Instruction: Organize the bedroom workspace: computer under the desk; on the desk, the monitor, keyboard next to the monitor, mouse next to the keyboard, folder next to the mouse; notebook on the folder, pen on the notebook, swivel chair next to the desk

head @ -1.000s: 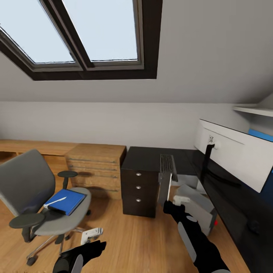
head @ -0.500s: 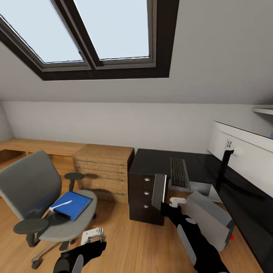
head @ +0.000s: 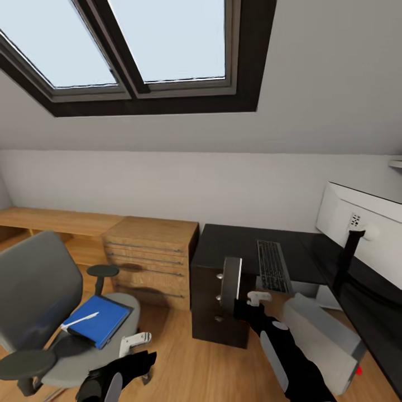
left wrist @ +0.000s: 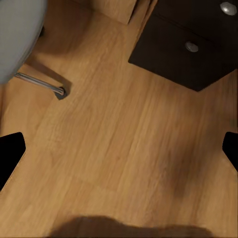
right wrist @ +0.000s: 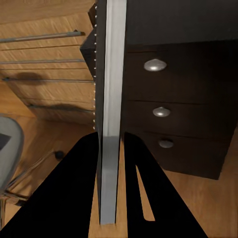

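While right jaws clamp notebook (head: 230,282) on edge — long axis upright — left jaws spread wide.

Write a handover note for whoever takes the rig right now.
Left gripper: open, empty, over the floor.
Right gripper: shut on the notebook, held on edge.
Done: keyboard and monitor on the desk.
Computer: tilted on the floor by the desk.
Left: folder and pen lie on the swivel chair; stack them and the notebook, then place the chair.
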You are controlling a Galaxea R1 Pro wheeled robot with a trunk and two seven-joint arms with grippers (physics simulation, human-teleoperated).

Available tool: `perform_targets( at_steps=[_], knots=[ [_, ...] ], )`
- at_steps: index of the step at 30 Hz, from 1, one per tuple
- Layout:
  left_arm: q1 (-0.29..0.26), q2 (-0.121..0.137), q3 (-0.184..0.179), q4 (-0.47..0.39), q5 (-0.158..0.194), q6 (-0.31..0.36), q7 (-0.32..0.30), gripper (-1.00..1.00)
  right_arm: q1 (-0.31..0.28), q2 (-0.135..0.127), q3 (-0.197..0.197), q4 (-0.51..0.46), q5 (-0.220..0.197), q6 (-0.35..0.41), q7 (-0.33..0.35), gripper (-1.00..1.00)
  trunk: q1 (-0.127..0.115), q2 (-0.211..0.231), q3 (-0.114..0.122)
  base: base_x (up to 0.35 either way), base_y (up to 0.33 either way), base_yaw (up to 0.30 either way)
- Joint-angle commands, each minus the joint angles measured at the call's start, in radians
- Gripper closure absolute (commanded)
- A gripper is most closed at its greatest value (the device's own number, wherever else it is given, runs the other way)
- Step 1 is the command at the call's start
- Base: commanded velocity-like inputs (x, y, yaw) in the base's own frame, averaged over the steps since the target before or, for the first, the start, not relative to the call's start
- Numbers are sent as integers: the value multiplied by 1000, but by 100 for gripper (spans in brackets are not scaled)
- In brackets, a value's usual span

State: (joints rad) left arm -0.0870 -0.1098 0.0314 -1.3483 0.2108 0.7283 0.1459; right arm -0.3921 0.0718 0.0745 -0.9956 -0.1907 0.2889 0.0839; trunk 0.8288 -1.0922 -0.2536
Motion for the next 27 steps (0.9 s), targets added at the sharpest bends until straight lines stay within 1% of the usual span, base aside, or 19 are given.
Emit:
perform_targets(
  at_steps=[1, 6, 8, 9, 10, 11, 12, 14, 15, 16, 17, 18, 20, 22, 23, 24, 25, 26, 27],
  knots=[
    [-1, -1, 2, -6, 11, 4, 6, -100, -1, 0, -1, -1, -8, 5, 4, 100, 1, -1, -1, 317, 88, 0],
    [0, -1, 1, -13, 11, 2, 3, -100, -1, 0, -1, -1, -9, 5, 14, 100, 1, -1, -1, 317, 93, 0],
    [-1, -1, 0, -14, 12, -9, 3, -100, -1, 1, -1, -1, -16, 2, 17, 100, 1, -1, -1, 317, 75, 0],
    [-1, -1, -3, -15, 11, -31, 2, -100, -1, 1, 0, -1, -35, 0, 25, 100, 1, -1, -1, 317, 34, 0],
    [-1, -1, -5, -16, 11, -42, 2, -100, -1, 1, 0, -1, -44, -1, 30, 100, 1, -1, -1, 317, 27, 0],
    [-1, -1, -8, -21, 11, -69, 2, -100, -1, 1, 1, -1, -62, -2, 44, 100, 1, -1, -1, 317, 17, 0],
    [-1, -1, -10, -34, 11, -114, 2, -100, -1, 0, 1, -1, -92, -3, 75, 100, 1, -1, -1, 317, 9, 0],
    [-2, -1, -11, -45, 11, -136, 2, -100, -1, 0, 2, -1, -112, -3, 95, 100, 1, -1, -1, 317, 6, 0],
    [-2, -1, -12, -55, 12, -151, 2, -100, -1, 0, 2, -1, -135, -3, 110, 100, 1, -1, -1, 317, 4, 0],
    [-2, -1, -12, -59, 12, -156, 2, -100, -1, 0, 2, 0, -148, -3, 116, 100, 1, -1, -1, 315, 3, 0],
    [-2, -2, -13, -66, 13, -166, 1, -100, -1, 0, 1, -1, -193, -2, 127, 100, 1, -1, -1, 301, 1, 0],
    [-1, -2, -13, -68, 13, -168, 1, -100, -1, 0, 1, -1, -210, -1, 129, 100, 1, -1, -1, 294, 1, 0],
    [-1, -2, -13, -73, 13, -174, 1, -100, -1, 1, 1, 0, -297, -3, 135, 100, 1, -1, -1, 268, 1, 0],
    [-2, -2, -13, -75, 13, -176, 1, -100, -1, 1, 1, -1, -350, -3, 136, 100, 1, -1, -1, 243, 0, 0],
    [-1, -2, -13, -76, 14, -177, 1, -100, -1, 2, 1, -1, -406, -3, 137, 100, 1, -1, -1, 213, 0, 0],
    [-2, -1, -13, -77, 14, -177, 1, -100, -1, 2, 1, -1, -435, -4, 137, 100, 1, -1, -1, 200, 0, 0],
    [-1, -2, -13, -77, 14, -177, 1, -100, -2, 2, 1, 0, -496, -4, 138, 100, 1, -1, -1, 153, 0, 0],
    [-2, -2, -13, -78, 14, -176, 1, -100, -2, 5, 1, 3, -624, -3, 138, 100, 1, -1, -1, 63, 0, 0],
    [-2, -2, -13, -78, 15, -175, 1, -100, -2, 10, 1, 6, -688, -3, 137, 100, 1, -1, -1, 40, 0, 0]
  ],
)
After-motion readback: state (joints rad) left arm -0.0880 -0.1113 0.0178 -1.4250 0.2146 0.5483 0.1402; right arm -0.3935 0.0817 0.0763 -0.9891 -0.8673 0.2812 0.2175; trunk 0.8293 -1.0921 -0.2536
